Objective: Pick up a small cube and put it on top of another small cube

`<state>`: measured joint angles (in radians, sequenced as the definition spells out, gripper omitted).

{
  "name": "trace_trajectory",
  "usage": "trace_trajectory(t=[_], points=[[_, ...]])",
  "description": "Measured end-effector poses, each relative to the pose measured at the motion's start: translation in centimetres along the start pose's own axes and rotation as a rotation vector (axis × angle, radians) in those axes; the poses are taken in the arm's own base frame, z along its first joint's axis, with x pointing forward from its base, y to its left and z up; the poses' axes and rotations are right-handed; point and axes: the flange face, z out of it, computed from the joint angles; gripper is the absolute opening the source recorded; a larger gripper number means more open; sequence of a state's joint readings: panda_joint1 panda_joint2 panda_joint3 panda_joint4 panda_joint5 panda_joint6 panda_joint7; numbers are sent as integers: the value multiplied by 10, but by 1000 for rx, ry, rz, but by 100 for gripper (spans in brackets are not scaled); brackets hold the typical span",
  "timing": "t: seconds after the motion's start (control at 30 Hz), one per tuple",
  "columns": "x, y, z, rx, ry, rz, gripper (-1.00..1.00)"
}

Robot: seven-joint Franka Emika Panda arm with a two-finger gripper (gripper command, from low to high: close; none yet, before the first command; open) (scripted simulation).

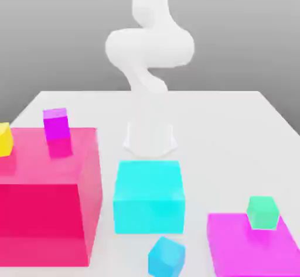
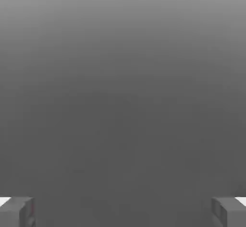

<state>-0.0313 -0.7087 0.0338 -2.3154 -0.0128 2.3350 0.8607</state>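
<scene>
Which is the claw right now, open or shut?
Open: in the hand view the claw's two fingers stand wide apart, with nothing between them.

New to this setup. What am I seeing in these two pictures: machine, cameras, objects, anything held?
The machine is a single robot arm, white, with a two-finger gripper. One picture comes from a camera off the arm that sees the scene; the other comes from a camera on the hand, where both fingers stand wide apart with nothing between them.

On the pale surface are three larger blocks: a red one, a cyan one and a flat magenta one. A purple cube and a yellow one, cut off by the picture edge, rest on the red block. A green cube rests on the magenta one. A small blue cube is in front of the cyan block, turned at an angle. Nothing is held.
</scene>
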Motion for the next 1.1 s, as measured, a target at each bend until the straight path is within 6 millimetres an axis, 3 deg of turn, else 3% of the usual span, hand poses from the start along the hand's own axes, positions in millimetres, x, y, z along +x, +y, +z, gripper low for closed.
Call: trace_trajectory(t=[0.23,0.53,0.73,0.87,1.0,1.03,1.1], points=[[-24,10,141,-194,-82,114,0],[-84,65,295,-413,-202,260,0],[-144,117,374,-545,-297,365,0],[-188,152,414,-621,-361,435,0],[-215,178,452,-632,-371,447,0],[-220,184,460,-634,-371,447,-100],[-220,184,460,-633,-371,447,-100]])
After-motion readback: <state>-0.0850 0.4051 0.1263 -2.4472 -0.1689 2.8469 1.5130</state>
